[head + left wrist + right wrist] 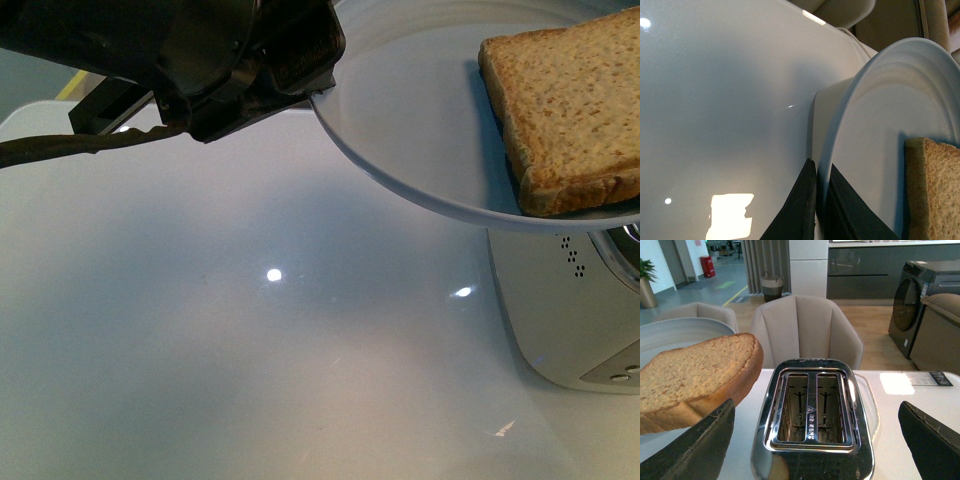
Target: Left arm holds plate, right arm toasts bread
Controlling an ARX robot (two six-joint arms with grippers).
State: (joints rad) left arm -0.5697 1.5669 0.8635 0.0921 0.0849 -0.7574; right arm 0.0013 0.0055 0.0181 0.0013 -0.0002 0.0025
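Note:
My left gripper (318,88) is shut on the rim of the pale bluish-white plate (420,120) and holds it in the air above the toaster (570,320). In the left wrist view the two black fingers (800,210) pinch the plate's rim (840,135). The bread (570,110) lies on the plate at its right side; it also shows in the left wrist view (935,195) and the right wrist view (695,380). My right gripper (815,445) is open and empty, over the toaster (812,415), whose two slots are empty. The bread is next to its left finger (695,450).
The white glossy table (250,330) carries the toaster at the right. Beige chairs (807,330) stand behind the table. A dark washing machine (925,295) stands at the far right of the room.

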